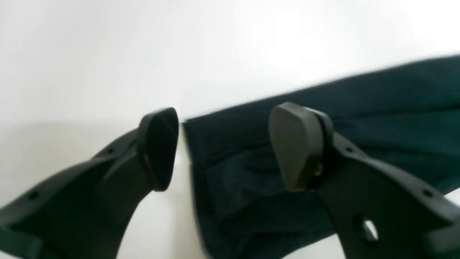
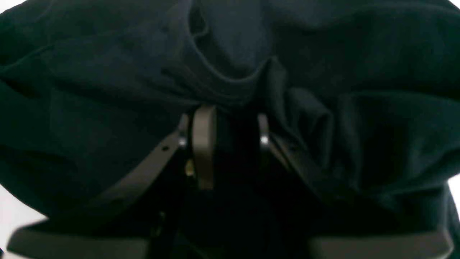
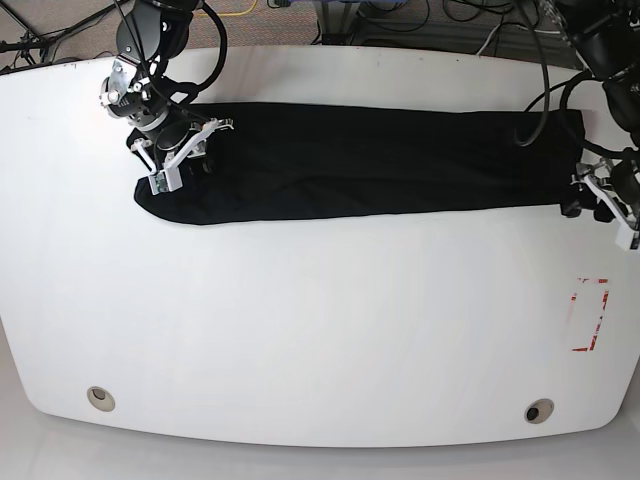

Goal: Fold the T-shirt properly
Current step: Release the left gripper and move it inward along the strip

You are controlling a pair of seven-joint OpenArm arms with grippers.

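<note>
Left jaws apart beside T-shirt (image 1: 323,118) hem; right jaws clamping bunched cloth.

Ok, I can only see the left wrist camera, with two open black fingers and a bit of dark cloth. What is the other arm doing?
Observer: The right gripper is buried in the T-shirt at its other end, and seems closed on bunched cloth.
Operator: How does the whole shirt look?
Observer: It lies as one long narrow band across the far part of the white table.
Operator: Is anything else on the table?
Observer: A red-outlined rectangle is marked on the bare table near the left gripper, on the near side of the shirt's end.
</note>
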